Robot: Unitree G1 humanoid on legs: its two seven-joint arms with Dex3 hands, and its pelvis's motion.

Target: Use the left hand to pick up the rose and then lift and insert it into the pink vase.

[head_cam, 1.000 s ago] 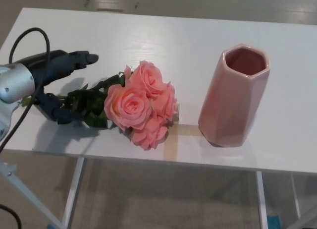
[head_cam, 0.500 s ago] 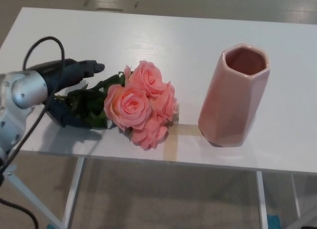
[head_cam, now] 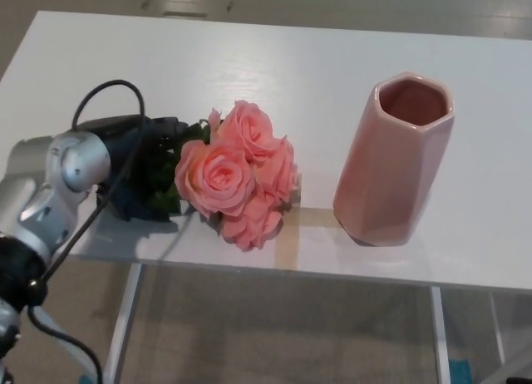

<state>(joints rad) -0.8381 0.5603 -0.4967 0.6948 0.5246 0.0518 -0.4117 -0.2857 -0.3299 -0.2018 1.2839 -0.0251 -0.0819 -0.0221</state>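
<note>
Over the preceding second, the robot's left hand [head_cam: 137, 164] had travelled rightward along the white table [head_cam: 332, 60] until its black fingers sat over the dark green leaves [head_cam: 165, 189] and stem end of the rose [head_cam: 237, 176]. A grey, rounded wrist section [head_cam: 62, 172] and a looping black cable [head_cam: 108, 97] followed it in from the picture's left. The rose and the pink vase [head_cam: 395, 160] lay where they had been a second before.

Whether the hand had closed on the stem could not be told from the head view, since the dark fingers merged with the foliage beneath them.

The rose, a cluster of salmon-pink blooms, lay flat on the table near its front edge, its flower heads pointing toward the vase and its leaves toward the hand. A strip of bare tabletop separated the blooms from the vase. The vase, a tall faceted piece, stood upright on the right part of the table, its mouth open to the camera.

The right hand was not in view.
</note>
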